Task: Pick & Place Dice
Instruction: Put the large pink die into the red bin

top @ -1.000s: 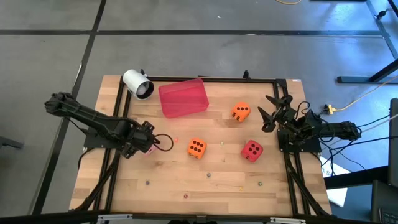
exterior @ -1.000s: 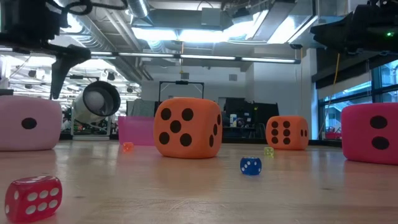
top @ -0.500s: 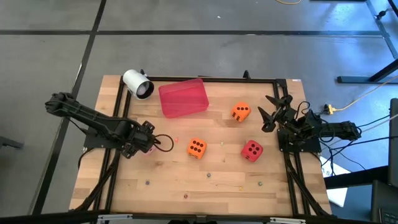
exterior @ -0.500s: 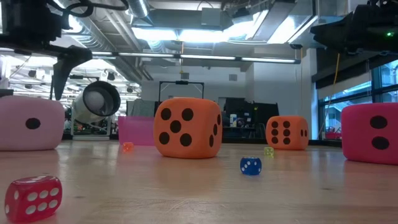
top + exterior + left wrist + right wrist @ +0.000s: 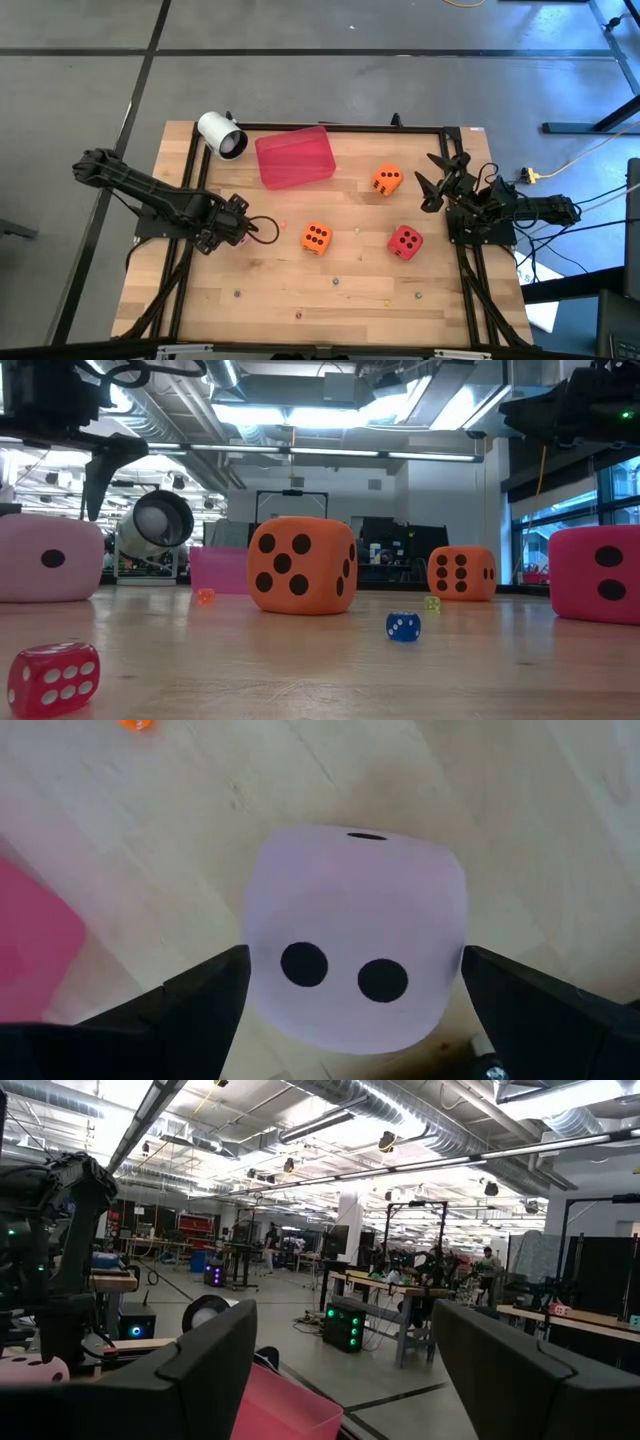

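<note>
A pale pink die (image 5: 355,930) rests on the table near its left edge, also seen in the low view (image 5: 45,558). My left gripper (image 5: 352,965) points down just above it, open, one finger on each side, and I see no contact. In the high view the gripper (image 5: 243,232) hides most of that die. One orange die (image 5: 316,237) sits mid-table, a second orange die (image 5: 387,179) farther back, and a red die (image 5: 405,241) to the right. My right gripper (image 5: 432,178) waits open at the table's right edge, raised and holding nothing.
A flat red tray (image 5: 294,158) lies at the far middle of the table, with a white cylinder (image 5: 222,134) on its side to its left. Tiny dice and beads dot the near half, among them a small red one (image 5: 53,677) and a blue one (image 5: 403,626).
</note>
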Robot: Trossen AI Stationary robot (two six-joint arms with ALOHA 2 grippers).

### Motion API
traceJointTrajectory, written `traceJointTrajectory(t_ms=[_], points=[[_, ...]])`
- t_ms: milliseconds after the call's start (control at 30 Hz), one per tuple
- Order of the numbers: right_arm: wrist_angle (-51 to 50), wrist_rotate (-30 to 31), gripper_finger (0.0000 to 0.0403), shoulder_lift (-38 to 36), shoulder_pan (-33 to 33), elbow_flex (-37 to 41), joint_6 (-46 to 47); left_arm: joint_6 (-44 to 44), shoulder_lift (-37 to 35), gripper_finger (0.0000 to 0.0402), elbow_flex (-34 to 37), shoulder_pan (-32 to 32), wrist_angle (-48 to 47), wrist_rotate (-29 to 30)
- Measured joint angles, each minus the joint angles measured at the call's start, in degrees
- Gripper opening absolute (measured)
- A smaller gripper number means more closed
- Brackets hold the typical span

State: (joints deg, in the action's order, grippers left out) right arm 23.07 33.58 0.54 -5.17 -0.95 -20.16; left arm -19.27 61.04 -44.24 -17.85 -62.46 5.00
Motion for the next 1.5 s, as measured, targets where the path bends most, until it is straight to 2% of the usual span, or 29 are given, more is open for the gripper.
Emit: traceJointTrajectory(t_ms=[200,533,1033,1500], points=[[0.0,0.0,0.0304,0.0,0.0,0.0,0.0,0.0,-0.2,0.0361,2.5,0.0,2.7,0.5],[0.0,0.0,0.0304,0.0,0.0,0.0,0.0,1.2,-0.4,0.0361,2.6,0.0,3.1,1.4],[0.0,0.0,0.0304,0.0,0.0,0.0,-0.3,3.4,-0.3,0.0361,2.7,-2.0,3.1,9.2],[0.0,0.0,0.0304,0.0,0.0,0.0,-0.4,3.7,-0.3,0.0361,2.7,-1.9,4.4,10.8]])
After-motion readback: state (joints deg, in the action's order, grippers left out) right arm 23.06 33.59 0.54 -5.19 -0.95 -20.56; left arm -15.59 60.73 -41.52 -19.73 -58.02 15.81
